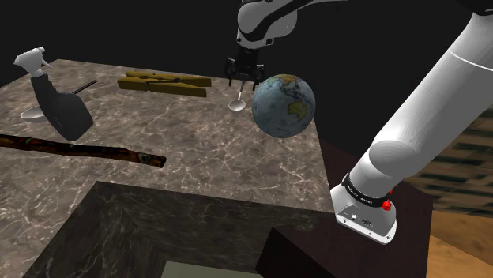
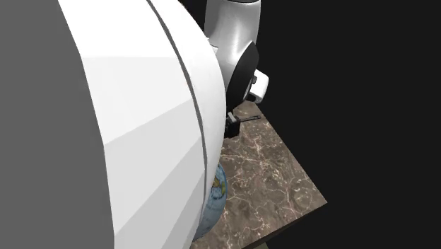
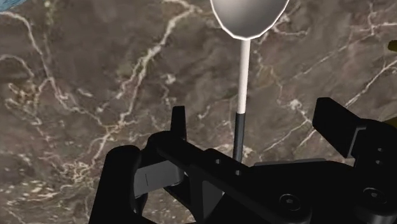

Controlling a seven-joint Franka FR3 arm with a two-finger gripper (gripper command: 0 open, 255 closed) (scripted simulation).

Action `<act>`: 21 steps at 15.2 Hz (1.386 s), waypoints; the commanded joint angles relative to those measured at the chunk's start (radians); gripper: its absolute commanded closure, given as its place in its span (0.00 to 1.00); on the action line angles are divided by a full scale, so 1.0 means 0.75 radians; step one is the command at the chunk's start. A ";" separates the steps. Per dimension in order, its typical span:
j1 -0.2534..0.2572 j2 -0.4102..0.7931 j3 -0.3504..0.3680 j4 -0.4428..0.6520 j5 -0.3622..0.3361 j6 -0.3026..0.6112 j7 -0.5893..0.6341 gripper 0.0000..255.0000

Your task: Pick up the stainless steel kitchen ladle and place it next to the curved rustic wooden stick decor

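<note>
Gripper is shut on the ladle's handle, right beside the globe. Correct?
Not shut: in the wrist view the gripper is open, its fingers apart and clear of the ladle handle. It is beside the globe.

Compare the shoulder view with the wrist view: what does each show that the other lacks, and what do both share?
The shoulder view adds the wider scene: the spray bottle, the dark curved stick at that view's left, and the white arm reaching over. The wrist view adds the close detail: the ladle has a pale shaft that turns dark at its handle end, which sits between the fingers with a gap on each side. Both share the ladle, the open hand at its handle, and the marbled tabletop.
</note>
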State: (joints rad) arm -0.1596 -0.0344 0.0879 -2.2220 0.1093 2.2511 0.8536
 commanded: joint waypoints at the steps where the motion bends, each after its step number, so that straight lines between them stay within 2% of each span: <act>1: 0.001 0.030 0.001 -0.007 0.001 0.040 0.015 0.00; 6: 0.005 0.080 0.005 -0.035 0.002 0.119 0.015 0.00; 14: 0.005 0.080 0.005 -0.035 0.002 0.119 0.015 0.00; 15: 0.005 0.080 0.005 -0.035 0.002 0.119 0.015 1.00; 21: 0.005 0.080 0.005 -0.035 0.002 0.119 0.015 1.00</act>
State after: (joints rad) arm -0.1562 0.0259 0.0917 -2.2481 0.1111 2.3403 0.8652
